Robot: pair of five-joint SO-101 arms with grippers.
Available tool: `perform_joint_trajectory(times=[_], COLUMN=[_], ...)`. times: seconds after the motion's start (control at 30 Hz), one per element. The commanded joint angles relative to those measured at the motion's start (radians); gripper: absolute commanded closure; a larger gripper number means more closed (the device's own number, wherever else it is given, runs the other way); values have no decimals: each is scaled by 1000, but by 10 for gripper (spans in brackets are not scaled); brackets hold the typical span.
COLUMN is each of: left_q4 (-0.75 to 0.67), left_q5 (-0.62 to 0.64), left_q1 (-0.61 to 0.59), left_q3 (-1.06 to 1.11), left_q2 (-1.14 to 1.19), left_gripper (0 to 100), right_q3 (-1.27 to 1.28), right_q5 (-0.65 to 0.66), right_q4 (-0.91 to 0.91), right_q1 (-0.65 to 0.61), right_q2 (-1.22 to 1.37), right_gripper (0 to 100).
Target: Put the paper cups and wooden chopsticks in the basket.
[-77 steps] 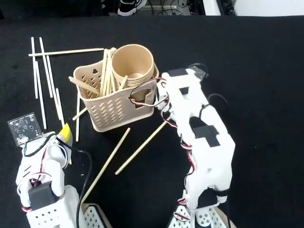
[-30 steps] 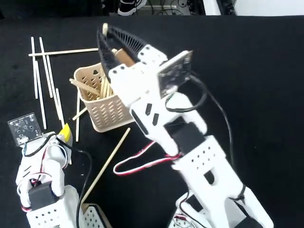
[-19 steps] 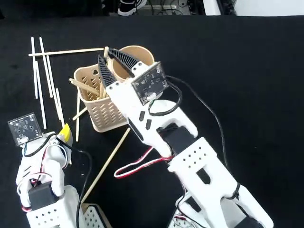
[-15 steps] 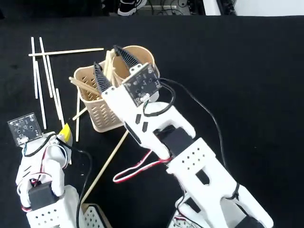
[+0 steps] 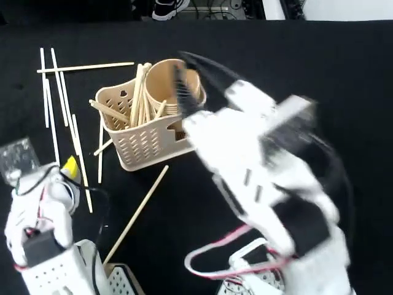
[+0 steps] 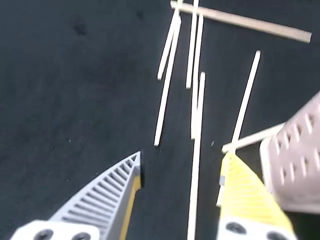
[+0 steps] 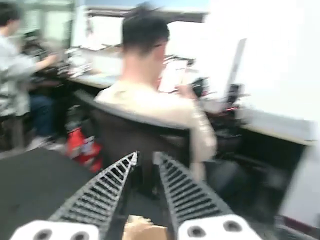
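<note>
A beige slotted basket stands left of the table's middle, holding stacked paper cups and several wooden chopsticks. More chopsticks lie loose on the black cloth to its left, and a long one lies slanted in front. My right gripper hangs blurred over the basket's right end, open by a narrow gap with nothing in it. My left gripper sits low at the front left, open over loose chopsticks, the basket's wall beside it.
The right arm's white body covers much of the table's middle and right. The table's back edge runs along the top of the high view. Bare black cloth lies at the far right.
The right arm has swung up and to the right, away from its spot over the basket's chopsticks. The left arm has shifted slightly toward the left.
</note>
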Motion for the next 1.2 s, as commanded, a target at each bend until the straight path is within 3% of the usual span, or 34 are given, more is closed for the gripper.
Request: perform_joint_trajectory(times=[0.0, 0.17, 0.3, 0.6, 0.87, 1.17], left_q4=[-8, -8, 8, 63, 150, 276], left_q5=[-55, -57, -57, -52, -18, 57], left_q1=[15, 16, 16, 48, 160, 186], left_q3=[-200, -458, -674, -1130, -1554, -2137], left_q2=[354, 704, 973, 1487, 1834, 2259], left_gripper=[740, 739, 739, 739, 739, 739], right_q3=[105, 417, 688, 1233, 1253, 1253], right_q5=[6, 6, 6, 5, 5, 6], right_q4=[37, 91, 155, 135, 253, 269], right_q1=[175, 422, 543, 554, 577, 586], right_q2=[-147, -394, -598, -819, -759, -763], right_gripper=[986, 987, 987, 987, 987, 986])
